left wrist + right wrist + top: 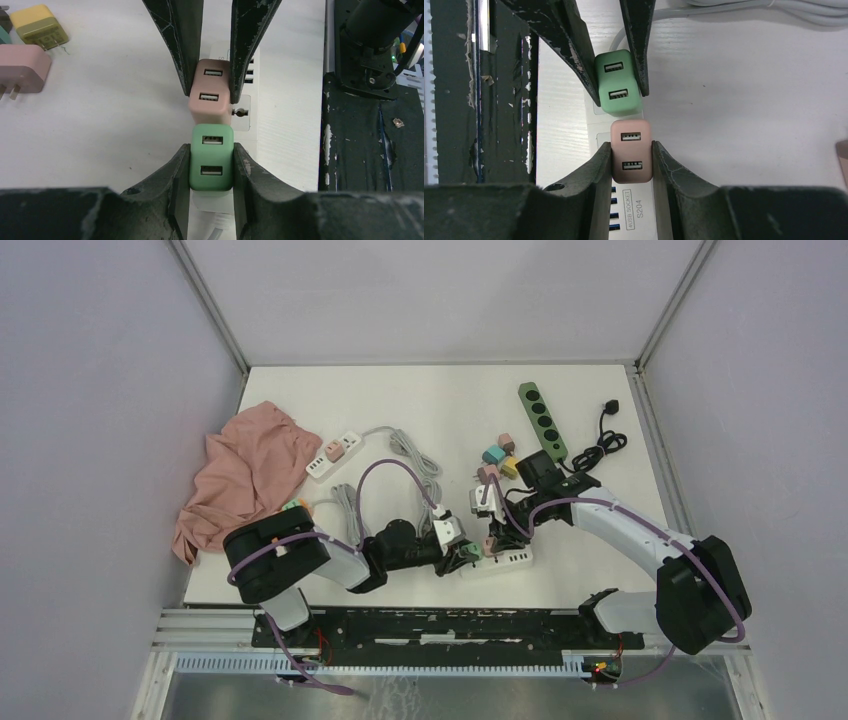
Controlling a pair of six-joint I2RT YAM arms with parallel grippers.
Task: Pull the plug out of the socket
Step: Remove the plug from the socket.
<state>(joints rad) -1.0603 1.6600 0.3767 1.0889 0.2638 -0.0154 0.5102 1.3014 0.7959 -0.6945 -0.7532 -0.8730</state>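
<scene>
Green plug (211, 157) (two USB ports (211, 170)) clamped by left gripper (211, 150).

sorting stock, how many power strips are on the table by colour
white: 3, the far white strip, the near white strip and the one partly hidden by the left arm
green: 1, the green strip
total: 4

Left arm (340, 560) and right arm (622, 532): white link shells set between bulky black joint housings, each with a purple cable (372, 472) looping along its length. Left tool (211, 167) and right tool (631, 162): two matte black fingers (165, 180) apiece, the paint chipped and scratched to pale flecks along the edges.
</scene>
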